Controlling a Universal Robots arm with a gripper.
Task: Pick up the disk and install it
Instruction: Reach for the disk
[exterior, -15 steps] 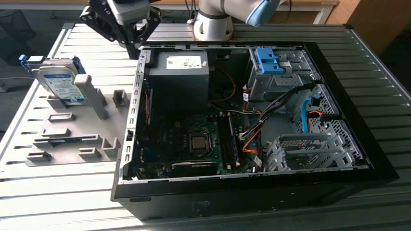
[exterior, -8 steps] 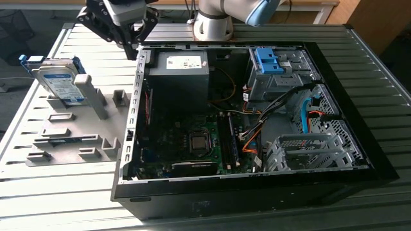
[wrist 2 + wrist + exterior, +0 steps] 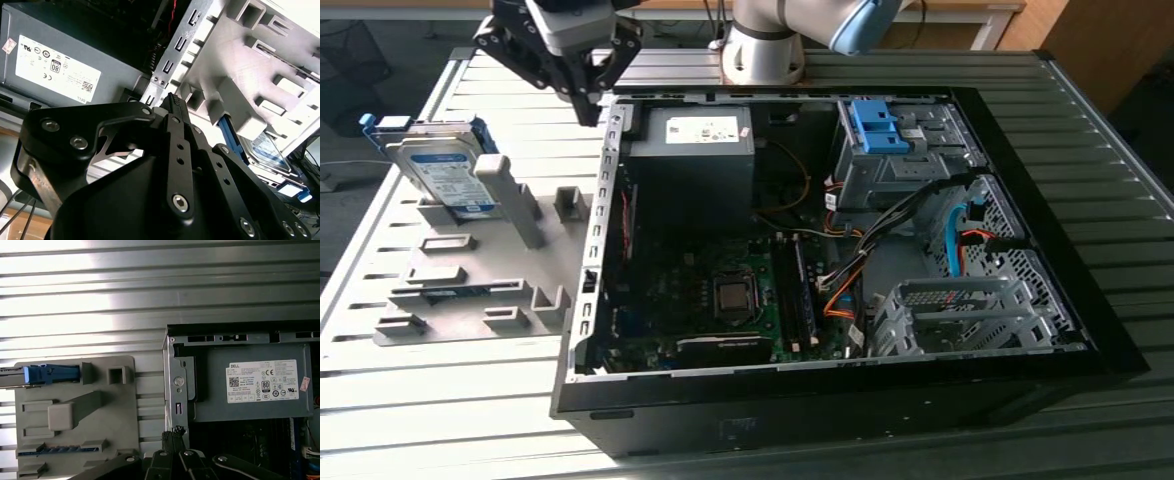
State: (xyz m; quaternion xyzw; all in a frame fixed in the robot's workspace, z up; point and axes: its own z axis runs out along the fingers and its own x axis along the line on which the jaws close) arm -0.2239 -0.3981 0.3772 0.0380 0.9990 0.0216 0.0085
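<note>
Ribbed metal table with an open computer case; the pick-up step was not yet done.

The disk stood on its edge in a grey holder, near the table's edge at the exterior view's left, just beside the case. The gripper hung over the case's wall by the power supply, apart from the disk, its fingers pressed together and holding nothing. In my judgement, a grasp called for opening them over the disk's upper edge.
</note>
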